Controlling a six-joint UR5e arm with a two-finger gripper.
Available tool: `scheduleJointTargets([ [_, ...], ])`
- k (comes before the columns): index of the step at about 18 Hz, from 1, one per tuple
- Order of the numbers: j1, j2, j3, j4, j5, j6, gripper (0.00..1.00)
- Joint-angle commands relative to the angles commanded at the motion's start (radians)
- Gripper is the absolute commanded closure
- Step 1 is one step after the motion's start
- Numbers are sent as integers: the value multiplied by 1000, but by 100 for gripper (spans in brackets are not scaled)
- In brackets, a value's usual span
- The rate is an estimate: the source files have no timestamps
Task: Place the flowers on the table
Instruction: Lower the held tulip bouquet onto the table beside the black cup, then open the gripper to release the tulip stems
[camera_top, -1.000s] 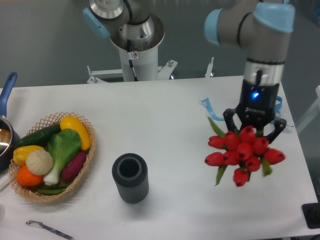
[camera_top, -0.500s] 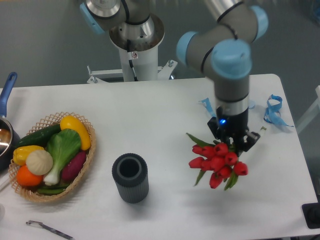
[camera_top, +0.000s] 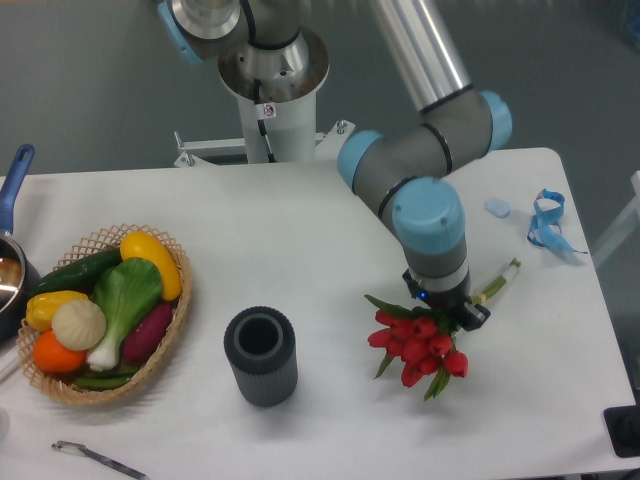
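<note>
Toward the desk's (camera_top: 300, 220) right edge: flowers (camera_top: 418, 345) lying low, stems angled to the far right, tool (camera_top: 440, 305) clenched on them; lower until stems rest flat, then open gently and lift straight up

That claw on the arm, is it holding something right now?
Gripper: closed on the flowers, low over the table.

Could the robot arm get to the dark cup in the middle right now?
Probably not right away. The tool seems shut on the flowers, so it is busy. Otherwise the way looks free: the dark cup stands alone on the table, with nothing between.
</note>
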Motion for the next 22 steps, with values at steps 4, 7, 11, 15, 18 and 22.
scheduleJointTargets([
  [4, -3, -11, 3, 12, -6, -2, 60],
  [7, -3, -5, 20, 21, -11, 0, 36],
  [11, 1, 42, 19, 28, -52, 3, 0],
  [15, 55, 122, 44, 28, -228, 2, 0],
  [18, 119, 158, 54, 14, -297, 8, 0],
  [22, 225, 233, 41, -70, -410, 245, 0],
])
